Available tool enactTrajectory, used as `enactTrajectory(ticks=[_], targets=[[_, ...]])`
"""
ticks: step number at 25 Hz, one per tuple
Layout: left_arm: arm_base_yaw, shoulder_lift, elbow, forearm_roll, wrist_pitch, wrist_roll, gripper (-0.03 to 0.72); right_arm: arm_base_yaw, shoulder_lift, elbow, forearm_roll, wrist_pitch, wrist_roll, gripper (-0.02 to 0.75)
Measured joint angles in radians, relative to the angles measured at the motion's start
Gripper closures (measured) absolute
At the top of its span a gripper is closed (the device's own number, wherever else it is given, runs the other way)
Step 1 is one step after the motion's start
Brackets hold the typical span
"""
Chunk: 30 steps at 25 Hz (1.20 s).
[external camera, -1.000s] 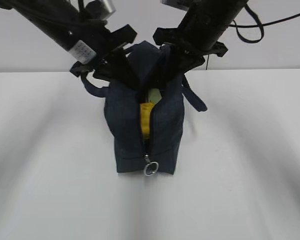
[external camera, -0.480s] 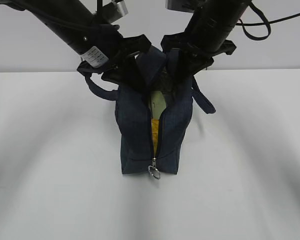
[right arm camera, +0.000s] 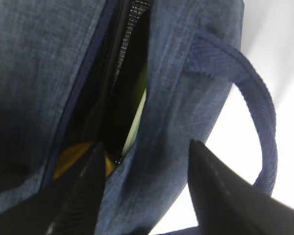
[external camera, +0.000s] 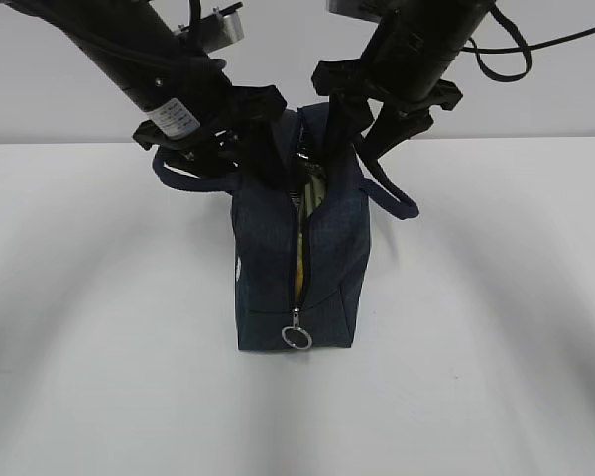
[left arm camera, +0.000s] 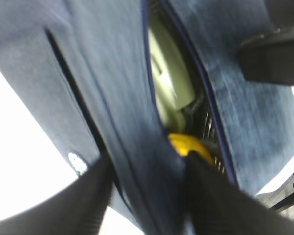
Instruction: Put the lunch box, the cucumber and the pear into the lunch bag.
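narrow lunch bag slit, claws flanking

A: Where's the lunch bag?

B: Middle of the white table, standing upright: dark navy fabric, narrow end toward the camera, zipper open in a slit down that end, ring pull at 6 o'clock near its base. One loop handle hangs out toward 3 o'clock, the other toward 9.

A: The lunch box?

B: Inside the bag, on edge; its pale green lid shows through the slit.

A: The pear?

B: Yellow-orange, in the bag too, just below the box.

A: The cucumber?

B: Can't make it out.
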Motion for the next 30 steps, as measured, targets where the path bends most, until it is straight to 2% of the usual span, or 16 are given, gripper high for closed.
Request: enactTrajectory(ticks=[4,9,12,15,20,23,26,30], targets=[[0.000,-0.046,0.000,0.001,0.001,0.001,0.243,0.000,-0.032,0.000,0.001,0.000,0.012,0.323],[0.000,-0.137,0.000,0.006,0.003,0.048,0.240,0.006,-0.137,0.050,0.003,-0.002,0.011,0.321],[0.000,-0.188,0.003,0.008,0.008,0.074,0.240,0.012,-0.219,0.146,0.003,-0.027,-0.022,0.321],[0.000,-0.236,0.041,0.007,0.009,0.099,0.240,0.026,-0.325,0.289,0.017,-0.113,-0.066,0.321],[0.000,-0.313,0.173,-0.002,-0.011,0.147,0.239,0.028,-0.531,0.595,0.138,-0.307,-0.247,0.321],[0.000,-0.370,0.261,-0.035,-0.035,0.197,0.239,0.028,-0.619,0.777,0.244,-0.390,-0.424,0.321],[0.000,-0.424,0.335,-0.057,-0.058,0.241,0.239,0.028,-0.662,0.919,0.349,-0.422,-0.612,0.321],[0.000,-0.484,0.399,-0.063,-0.081,0.285,0.240,0.028,-0.666,1.104,0.542,-0.447,-0.959,0.321]])
